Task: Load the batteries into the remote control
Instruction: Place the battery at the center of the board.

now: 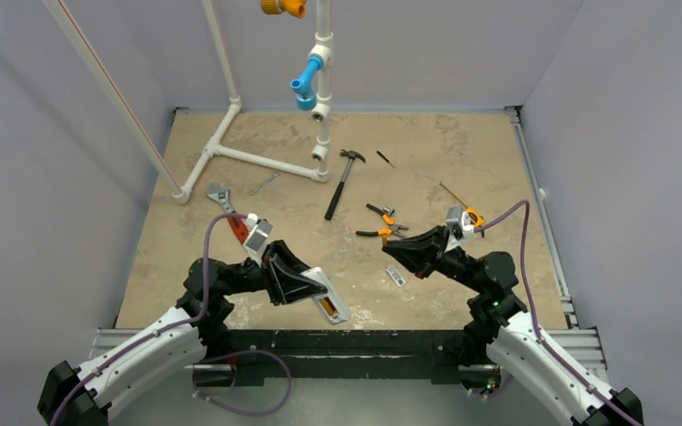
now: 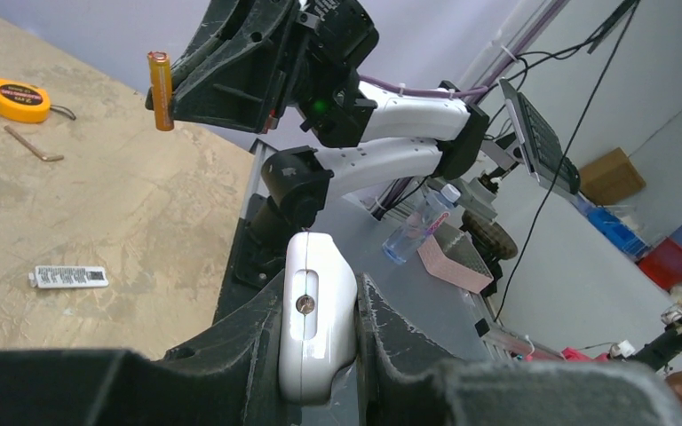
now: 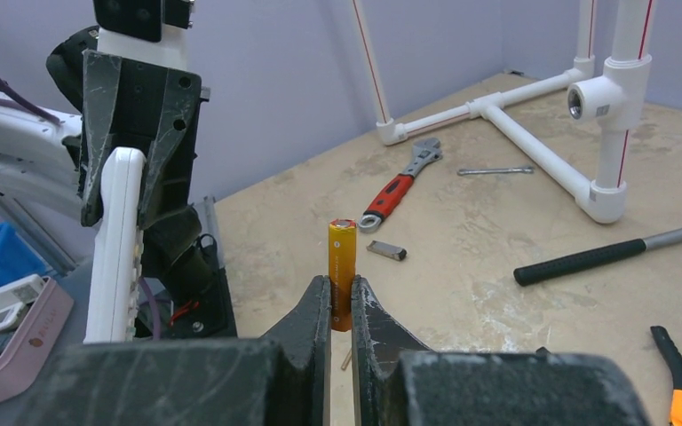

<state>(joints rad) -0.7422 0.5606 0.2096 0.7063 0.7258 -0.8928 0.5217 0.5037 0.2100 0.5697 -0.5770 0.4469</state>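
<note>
My left gripper (image 2: pixel 320 333) is shut on the white remote control (image 2: pixel 318 302), clamping it across its thickness. From above, the remote (image 1: pixel 324 293) slants down toward the near table edge, and an orange patch shows in its back near the low end. My right gripper (image 3: pixel 340 297) is shut on the lower part of one orange battery (image 3: pixel 342 262), which stands upright between the fingers. In the left wrist view that battery (image 2: pixel 160 90) hangs in the air, well apart from the remote. In the right wrist view the remote (image 3: pixel 115 257) is at the left.
A small white labelled piece (image 1: pixel 395 275) lies on the table between the arms. A hammer (image 1: pixel 342 182), orange-handled pliers (image 1: pixel 380 224), a red-handled wrench (image 1: pixel 231 213), a tape measure (image 2: pixel 18 98) and a white pipe frame (image 1: pixel 249 157) lie farther back.
</note>
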